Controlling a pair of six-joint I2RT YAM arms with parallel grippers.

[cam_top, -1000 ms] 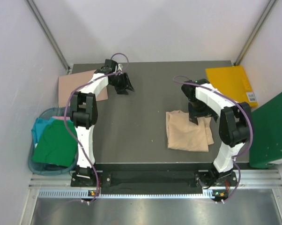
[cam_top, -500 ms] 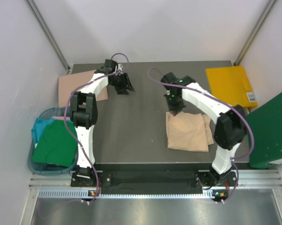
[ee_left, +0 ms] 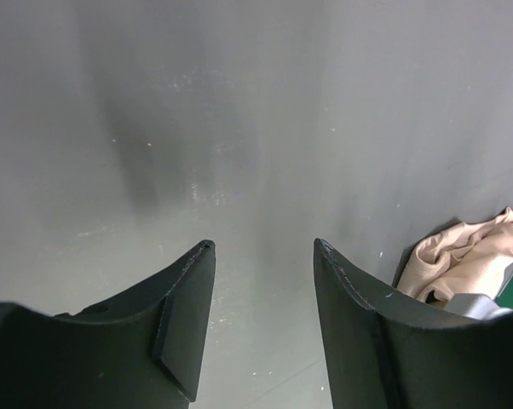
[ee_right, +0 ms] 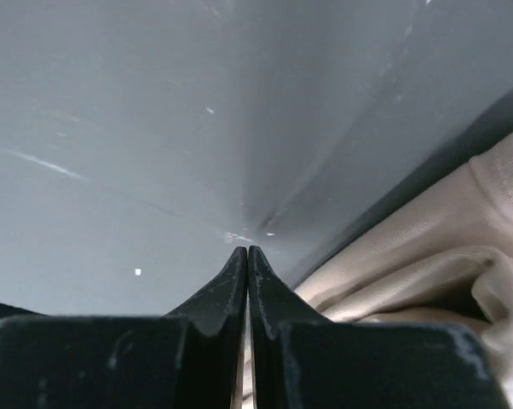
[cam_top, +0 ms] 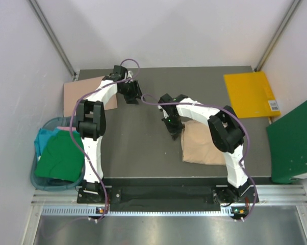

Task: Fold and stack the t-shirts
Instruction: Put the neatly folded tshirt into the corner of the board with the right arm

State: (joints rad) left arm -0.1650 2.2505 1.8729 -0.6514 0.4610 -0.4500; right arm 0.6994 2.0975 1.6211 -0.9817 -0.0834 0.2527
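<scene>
Beige t-shirt (ee_right: pixel 427 256), just beside pressed-together right fingers (ee_right: pixel 227 294)

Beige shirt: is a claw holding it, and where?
The right gripper is shut and empty just beside the left edge of the beige t-shirt; the left gripper is open and empty.

Just right of your right hand (cam_top: pixel 173 132) the t-shirt (cam_top: pixel 207 145) lies on the worktop (cam_top: pixel 143 148); your left hand (cam_top: pixel 134 97) sits ahead-left.
</scene>
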